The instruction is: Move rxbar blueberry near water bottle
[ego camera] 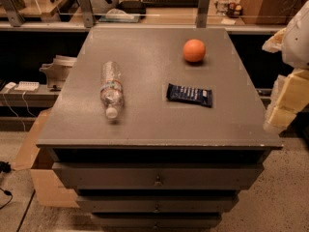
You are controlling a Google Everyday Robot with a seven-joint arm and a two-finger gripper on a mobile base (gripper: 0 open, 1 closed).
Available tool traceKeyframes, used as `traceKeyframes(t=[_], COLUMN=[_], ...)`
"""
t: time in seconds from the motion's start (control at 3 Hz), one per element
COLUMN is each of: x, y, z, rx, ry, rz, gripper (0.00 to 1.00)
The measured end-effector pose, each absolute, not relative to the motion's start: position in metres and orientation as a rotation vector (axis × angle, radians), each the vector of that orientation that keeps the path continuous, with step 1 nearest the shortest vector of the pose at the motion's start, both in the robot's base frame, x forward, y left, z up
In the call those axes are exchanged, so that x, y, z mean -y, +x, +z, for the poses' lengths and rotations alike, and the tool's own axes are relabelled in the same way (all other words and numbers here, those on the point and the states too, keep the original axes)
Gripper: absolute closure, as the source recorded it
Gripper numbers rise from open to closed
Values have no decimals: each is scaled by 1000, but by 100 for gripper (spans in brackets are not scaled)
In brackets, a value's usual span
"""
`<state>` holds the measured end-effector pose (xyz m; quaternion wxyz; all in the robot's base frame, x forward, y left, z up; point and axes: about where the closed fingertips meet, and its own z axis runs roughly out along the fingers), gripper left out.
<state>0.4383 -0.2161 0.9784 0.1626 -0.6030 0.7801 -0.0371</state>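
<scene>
The rxbar blueberry (189, 94), a flat dark navy wrapper with pale print, lies on the grey cabinet top (154, 124), right of centre. The water bottle (111, 88), clear and crinkled with a red and green label band, lies on its side to the left with its white cap toward the front edge. About a bar's length of bare surface separates the two. My gripper (284, 105), pale cream, hangs at the right edge of the view, beyond the cabinet's right side, well apart from the bar.
An orange ball (194, 50) sits behind the bar near the back right. The cabinet has drawers (157, 178) below its front edge. A cardboard box (41, 173) stands on the floor at the left. Shelves with clutter (120, 11) run behind.
</scene>
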Motion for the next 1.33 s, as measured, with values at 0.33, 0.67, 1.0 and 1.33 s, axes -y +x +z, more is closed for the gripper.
traceKeyframes(t=[0.33, 0.67, 1.0, 1.33], x=[216, 211, 177, 140], y=[438, 464, 517, 559], z=[978, 958, 926, 905], rx=[-2226, -2183, -2068, -1990], ry=[-1720, -1667, -1618, -1575], rz=[-106, 11, 236, 403], gripper=[0, 0, 0, 0])
